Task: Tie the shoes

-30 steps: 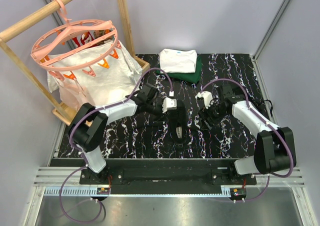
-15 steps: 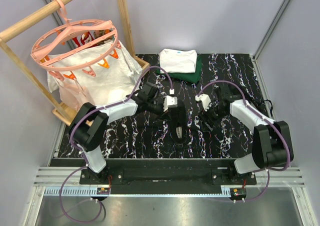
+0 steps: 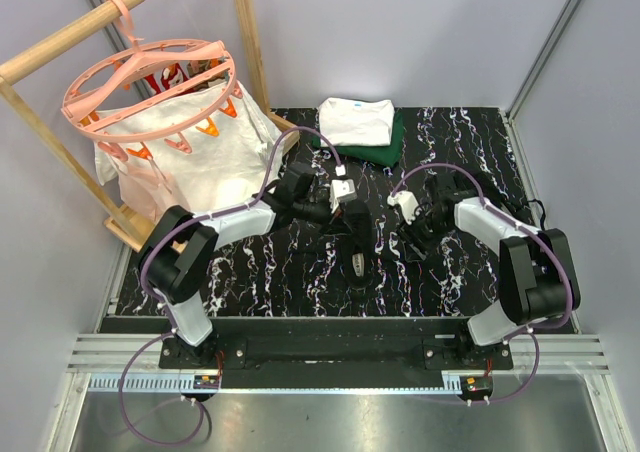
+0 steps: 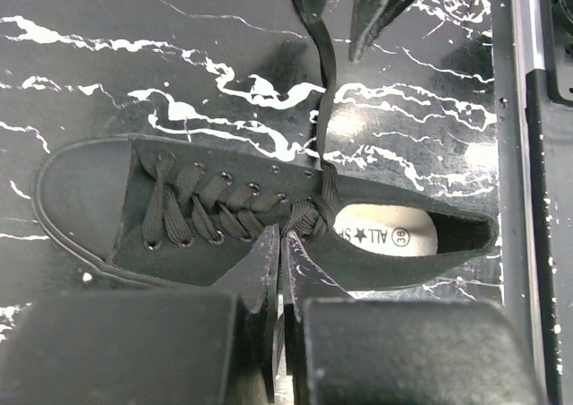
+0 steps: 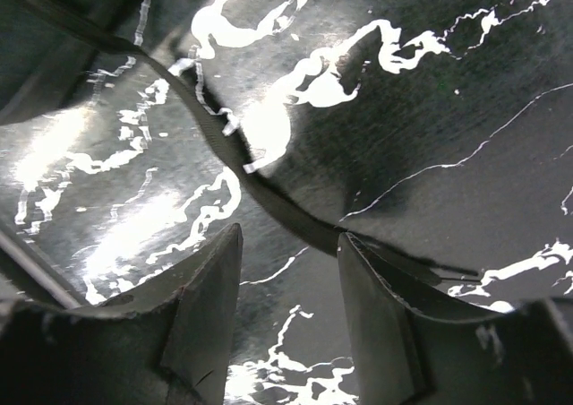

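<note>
One black canvas sneaker (image 4: 82,186), flat woven lace (image 5: 215,141) at parted right pincer (image 5: 289,236); left pincer (image 4: 281,237) together.

My left arm (image 3: 235,222) reaches forward and inward toward the middle — wrist tipped down, the left pincer (image 4: 279,244) with its jaws pressed tight together, no gap showing. My right arm (image 3: 482,218) bends in from the other side, and the right pincer (image 5: 291,275) sits low, its fingers (image 5: 210,306) standing apart — a clear gap between them.

Pink clip hanger (image 3: 150,72) on wooden rack (image 3: 250,32), white shirt (image 3: 195,162) beneath; folded white top (image 3: 355,120) on green garment (image 3: 385,154)
</note>
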You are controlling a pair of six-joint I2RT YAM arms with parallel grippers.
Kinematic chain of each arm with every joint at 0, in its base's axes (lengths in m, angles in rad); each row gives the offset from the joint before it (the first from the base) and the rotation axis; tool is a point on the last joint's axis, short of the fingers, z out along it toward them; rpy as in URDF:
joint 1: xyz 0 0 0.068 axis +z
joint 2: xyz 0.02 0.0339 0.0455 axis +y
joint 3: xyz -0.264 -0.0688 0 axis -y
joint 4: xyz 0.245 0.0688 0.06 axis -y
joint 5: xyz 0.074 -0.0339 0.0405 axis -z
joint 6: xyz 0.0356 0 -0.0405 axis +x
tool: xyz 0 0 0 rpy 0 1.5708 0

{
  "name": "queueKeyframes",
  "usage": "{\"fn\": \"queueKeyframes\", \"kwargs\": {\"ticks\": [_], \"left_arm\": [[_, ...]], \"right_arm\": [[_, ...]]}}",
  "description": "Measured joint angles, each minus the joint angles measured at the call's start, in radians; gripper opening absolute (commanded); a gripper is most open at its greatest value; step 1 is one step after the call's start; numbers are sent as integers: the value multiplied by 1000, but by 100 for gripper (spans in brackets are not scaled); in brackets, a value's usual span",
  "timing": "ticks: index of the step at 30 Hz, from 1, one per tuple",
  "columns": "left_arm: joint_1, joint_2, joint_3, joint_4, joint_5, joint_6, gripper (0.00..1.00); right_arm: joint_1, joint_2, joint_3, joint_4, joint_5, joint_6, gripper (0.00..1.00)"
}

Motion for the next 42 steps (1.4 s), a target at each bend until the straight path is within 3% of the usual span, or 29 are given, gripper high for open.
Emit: {"fn": "queueKeyframes", "kwargs": {"ticks": [9,16,24,33,35,36,38,42], "left_arm": [[0,-12,-19,21,0,-23,0],[0,-16,-25,27,0,-23,0],[0,-16,-25,27,1,-23,0],[0,-16,-25,26,6,-23,0],[0,-16,-25,26,7,-23,0],[0,-16,-25,26,7,-23,0],[0,-16,-25,26,8,-21,0],[0,-16,-25,26,8,-12,0]], "right_arm": [[16,29,-29,50,83,-66,59],[20,1,-61,89,157,-131,71],[20,-44,-77,76,212,-169,71],[19,-58,-77,71,222,-192,53],[19,-43,-77,72,221,-200,43],[19,-33,-77,73,222,-204,26],[18,-10,-73,71,219,-202,0],[18,29,-26,54,215,-152,0]]}}
